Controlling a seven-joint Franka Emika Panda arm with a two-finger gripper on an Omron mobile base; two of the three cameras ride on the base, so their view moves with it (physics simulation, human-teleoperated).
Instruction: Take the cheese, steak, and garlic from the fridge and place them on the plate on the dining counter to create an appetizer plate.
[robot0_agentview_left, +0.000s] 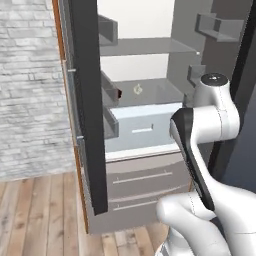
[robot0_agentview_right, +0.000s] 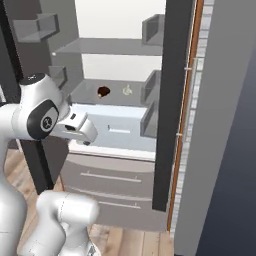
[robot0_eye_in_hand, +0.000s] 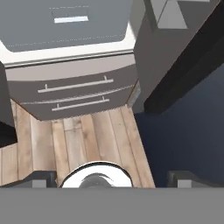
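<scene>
The fridge (robot0_agentview_right: 115, 125) is seen open; the steak (robot0_agentview_right: 103, 91) and garlic (robot0_agentview_right: 127, 90) lie on its shelf; the jaws are held spread, empty; the garlic, judged light and firm, is best gripped across its widest part.

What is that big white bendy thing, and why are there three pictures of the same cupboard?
The white bendy thing is a robot arm. The cupboard is a fridge with its doors open. Two pictures come from cameras riding behind the arm, one on its left and one on its right. The third comes from a camera on its hand, looking down at the grey drawers and wooden floor. On a middle shelf sit a dark brown steak and a tiny pale garlic. The claw has its two tips far apart and holds nothing.
</scene>
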